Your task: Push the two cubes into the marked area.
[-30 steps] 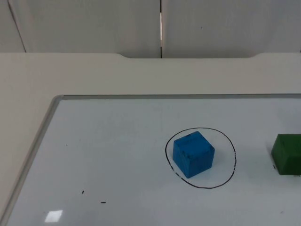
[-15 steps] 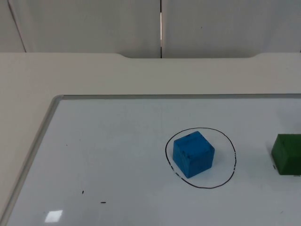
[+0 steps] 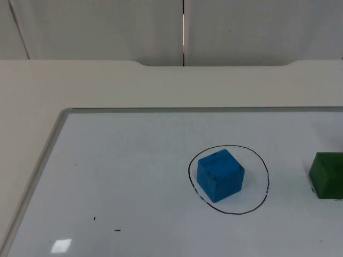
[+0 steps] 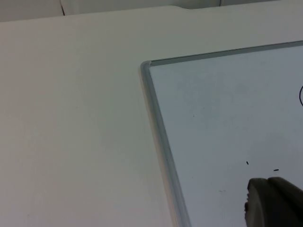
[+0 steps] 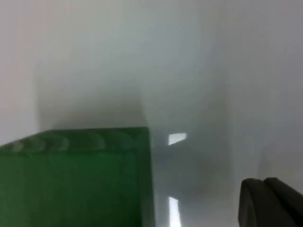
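Top view: blue cube sits inside the black drawn circle, lower centre-right of frame, nearer the ring's left side. Green cube at the right edge of frame, outside the circle and apart from it, partly cut off. Both rest on the whiteboard, whose grey frame runs along the left and back; beige table beyond it.

Left gripper: one dark fingertip over the whiteboard near its corner; closed.

Right gripper: fingertip close beside the green cube, a gap between; closed.
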Controlling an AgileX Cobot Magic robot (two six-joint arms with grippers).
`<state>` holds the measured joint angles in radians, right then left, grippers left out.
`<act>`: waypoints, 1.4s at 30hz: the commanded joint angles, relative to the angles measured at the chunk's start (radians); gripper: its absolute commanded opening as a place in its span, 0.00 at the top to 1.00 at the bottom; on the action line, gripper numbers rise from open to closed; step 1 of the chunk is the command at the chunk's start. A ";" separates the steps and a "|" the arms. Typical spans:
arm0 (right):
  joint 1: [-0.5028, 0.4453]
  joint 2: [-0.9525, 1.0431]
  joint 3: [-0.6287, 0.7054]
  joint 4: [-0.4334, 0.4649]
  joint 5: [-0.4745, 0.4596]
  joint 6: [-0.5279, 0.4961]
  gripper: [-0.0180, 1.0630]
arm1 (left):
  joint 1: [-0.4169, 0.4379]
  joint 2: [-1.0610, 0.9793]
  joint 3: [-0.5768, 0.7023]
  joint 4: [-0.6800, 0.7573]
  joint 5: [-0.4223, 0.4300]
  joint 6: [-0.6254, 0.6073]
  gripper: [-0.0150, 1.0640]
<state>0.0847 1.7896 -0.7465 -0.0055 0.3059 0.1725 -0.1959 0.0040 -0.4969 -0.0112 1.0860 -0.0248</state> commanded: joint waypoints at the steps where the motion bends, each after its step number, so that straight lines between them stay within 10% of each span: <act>1: 0.019 0.000 -0.002 0.017 -0.028 0.004 0.98 | -0.003 -0.004 0.005 -0.011 -0.011 0.001 0.99; 42: 0.134 0.002 -0.002 0.142 -0.031 0.078 0.98 | -0.003 -0.004 0.005 -0.011 -0.011 0.001 0.99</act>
<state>0.2142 1.7920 -0.7465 0.1305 0.2601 0.2475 -0.1959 0.0040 -0.4969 -0.0112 1.0860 -0.0248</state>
